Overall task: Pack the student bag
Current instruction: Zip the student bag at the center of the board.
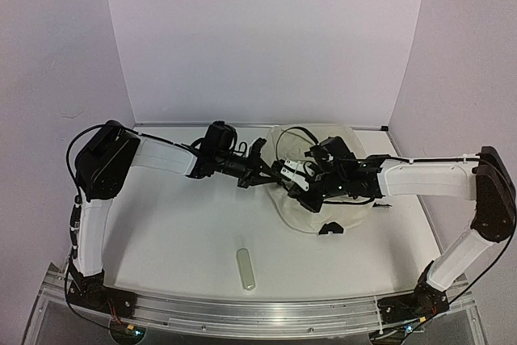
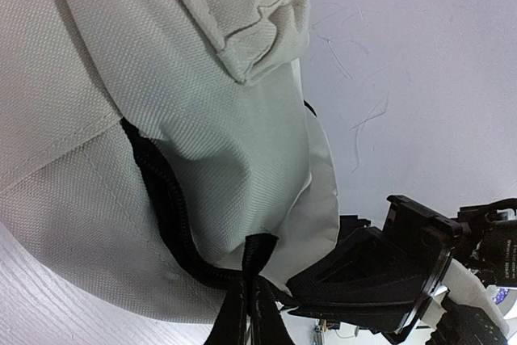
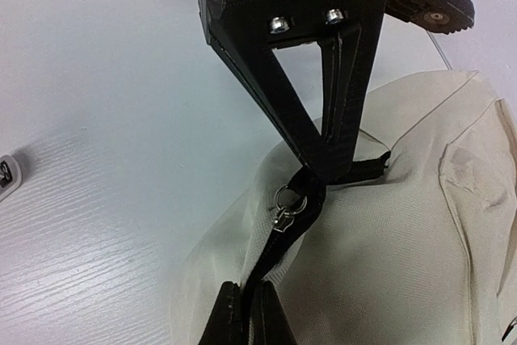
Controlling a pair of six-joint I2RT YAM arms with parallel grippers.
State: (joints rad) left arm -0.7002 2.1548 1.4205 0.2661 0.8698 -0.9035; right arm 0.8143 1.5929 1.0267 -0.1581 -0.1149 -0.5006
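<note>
The cream student bag [image 1: 311, 212] lies at the middle right of the table, partly under both grippers. My left gripper [image 1: 266, 174] reaches in from the left. It is shut on a black webbing tab [image 2: 260, 260] beside the bag's black zipper [image 2: 166, 199]. My right gripper [image 1: 297, 182] reaches in from the right. It is shut on the black zipper strip [image 3: 279, 260] at the bag's edge, just below a silver zipper pull with a ring [image 3: 287, 201]. The two grippers are almost touching. The bag's inside is hidden.
A small pale oblong object [image 1: 245, 269] lies on the table near the front edge, between the arms. A grey-white item [image 3: 6, 177] shows at the left edge of the right wrist view. White walls stand at the back and sides.
</note>
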